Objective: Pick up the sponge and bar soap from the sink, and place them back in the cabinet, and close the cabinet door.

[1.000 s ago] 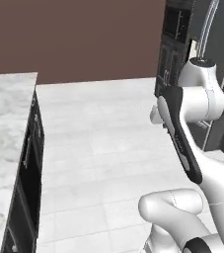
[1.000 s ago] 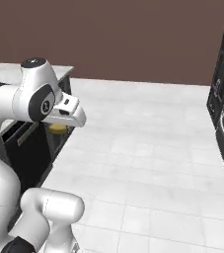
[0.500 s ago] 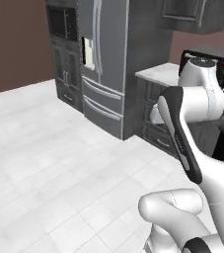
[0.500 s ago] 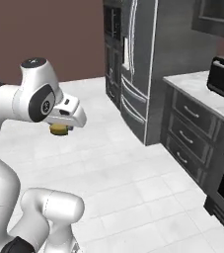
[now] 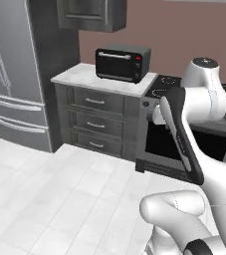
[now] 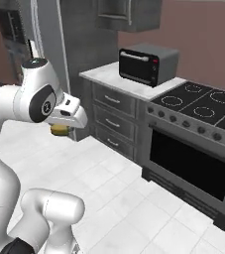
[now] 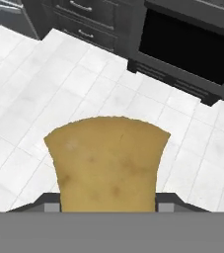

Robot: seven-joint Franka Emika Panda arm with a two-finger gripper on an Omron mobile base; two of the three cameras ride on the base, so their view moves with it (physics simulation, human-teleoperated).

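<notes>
Clamping the sponge (image 7: 107,163), gripper (image 7: 108,205) jaws mostly hidden behind it, over white floor (image 7: 29,99).

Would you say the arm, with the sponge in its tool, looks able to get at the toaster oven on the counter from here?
Probably not yet. The tool, shut on the sponge, hangs over open floor, with the toaster oven well beyond it on the counter. Nothing blocks the way.

The sponge (image 7: 107,163) sits between the gripper's (image 7: 107,207) fingertips, above the floor (image 7: 29,99). Ahead, a toaster oven (image 5: 122,63) stands on the bench (image 5: 102,79), over a stack of drawers (image 5: 95,122). The stove (image 6: 198,134) adjoins the drawers on the right; the refrigerator (image 5: 15,74) stands to their left.
</notes>
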